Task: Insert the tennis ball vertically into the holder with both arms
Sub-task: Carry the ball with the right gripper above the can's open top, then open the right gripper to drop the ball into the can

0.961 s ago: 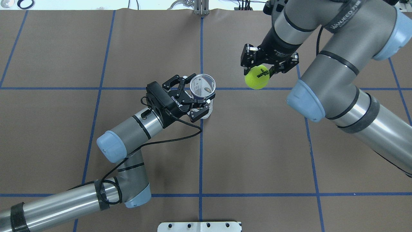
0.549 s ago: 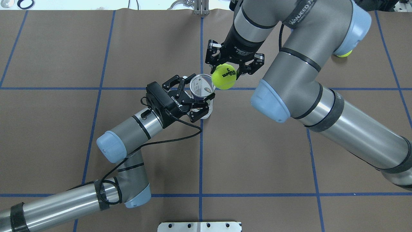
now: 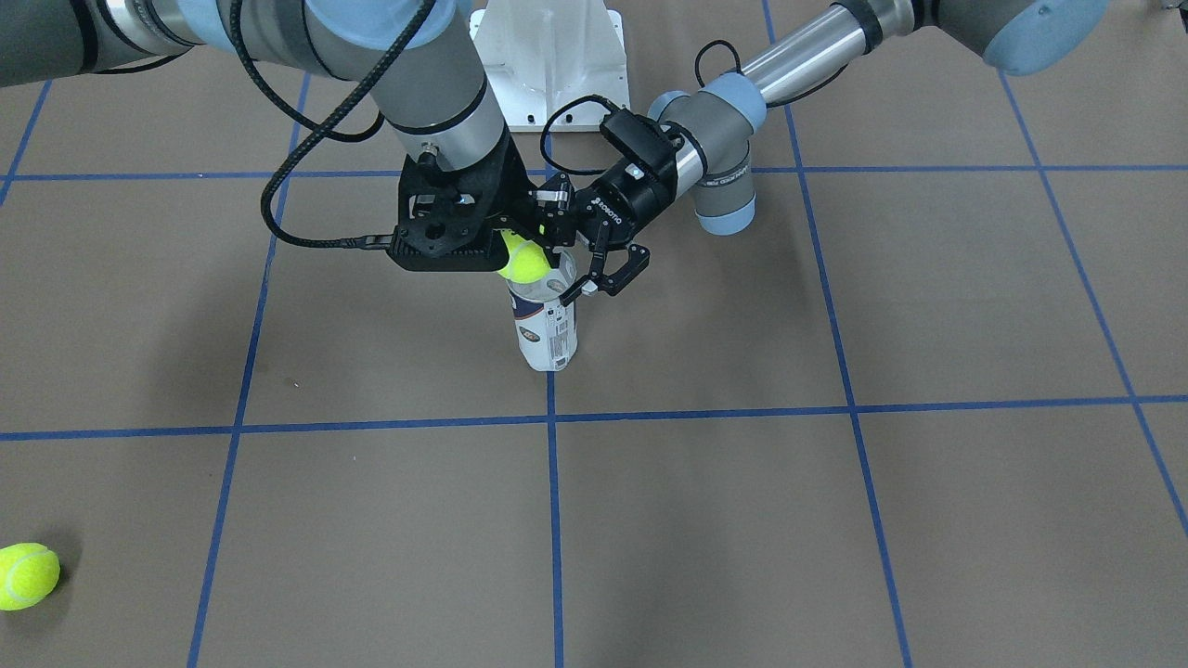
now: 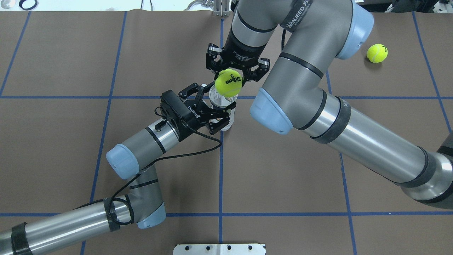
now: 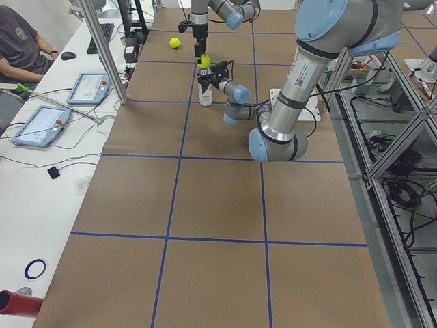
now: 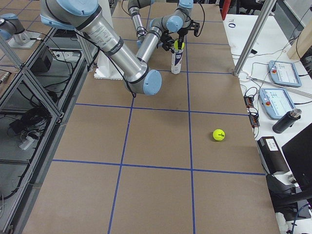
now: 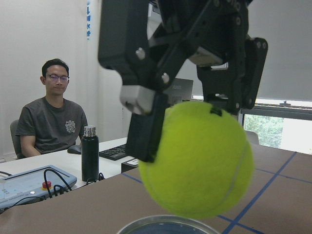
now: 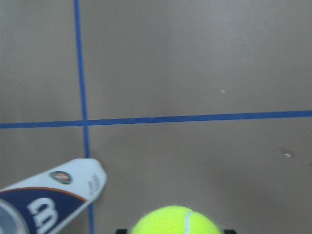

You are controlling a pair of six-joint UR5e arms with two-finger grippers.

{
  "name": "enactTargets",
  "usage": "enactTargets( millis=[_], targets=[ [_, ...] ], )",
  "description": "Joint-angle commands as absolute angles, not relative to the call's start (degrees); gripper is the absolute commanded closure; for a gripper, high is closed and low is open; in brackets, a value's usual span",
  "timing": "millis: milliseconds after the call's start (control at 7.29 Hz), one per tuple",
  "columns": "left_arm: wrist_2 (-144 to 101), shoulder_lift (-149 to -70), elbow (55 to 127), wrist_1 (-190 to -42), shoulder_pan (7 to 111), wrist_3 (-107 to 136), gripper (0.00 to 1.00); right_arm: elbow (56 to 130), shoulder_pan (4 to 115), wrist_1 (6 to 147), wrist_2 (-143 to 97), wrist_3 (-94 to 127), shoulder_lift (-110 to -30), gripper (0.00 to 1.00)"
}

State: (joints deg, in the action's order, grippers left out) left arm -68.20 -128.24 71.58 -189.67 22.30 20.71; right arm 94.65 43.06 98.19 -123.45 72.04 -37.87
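Note:
The holder [image 3: 548,330] is a clear can with a white and navy label, standing upright on the brown table. It also shows in the overhead view [image 4: 227,119] and the right wrist view [image 8: 53,195]. My left gripper [image 4: 218,106] is open around its upper part from the side. My right gripper [image 4: 229,78] points down and is shut on a yellow tennis ball [image 4: 228,83]. It holds the ball just above the can's silver rim [image 7: 165,225]. The ball fills the left wrist view [image 7: 197,161] and shows in the front view [image 3: 522,261].
A second tennis ball [image 4: 377,53] lies loose at the far right of the table and also shows in the front view [image 3: 26,575]. A white metal base [image 3: 548,56] stands at the robot's side. An operator [image 7: 53,122] sits beyond the table's far edge.
My right arm has carried the ball leftward, from well to the right of the can to over its mouth. My left gripper and the can have not moved.

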Motion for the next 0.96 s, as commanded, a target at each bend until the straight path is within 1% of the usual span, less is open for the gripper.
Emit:
enactTargets(
  millis=[0,412,549,686,824],
  targets=[
    [-68.2,-128.2,71.5,-189.7,22.3,20.7,0.14,93.3,42.6,96.4,-122.8,72.7,-37.6,1.00],
    [-68.2,-128.2,71.5,-189.7,22.3,20.7,0.14,93.3,41.7,96.4,-121.8,72.7,-37.7,1.00],
    [-68.2,-128.2,71.6,-189.7,22.3,20.7,0.14,93.3,41.6,96.4,-121.7,72.6,-37.8,0.64],
    [-68.2,-128.2,71.6,-189.7,22.3,20.7,0.14,93.4,41.3,96.4,-121.5,72.7,-37.9,0.02],
    [-68.2,-128.2,71.6,-189.7,22.3,20.7,0.14,93.4,41.0,96.4,-120.2,72.7,-37.9,0.01]
  ],
)
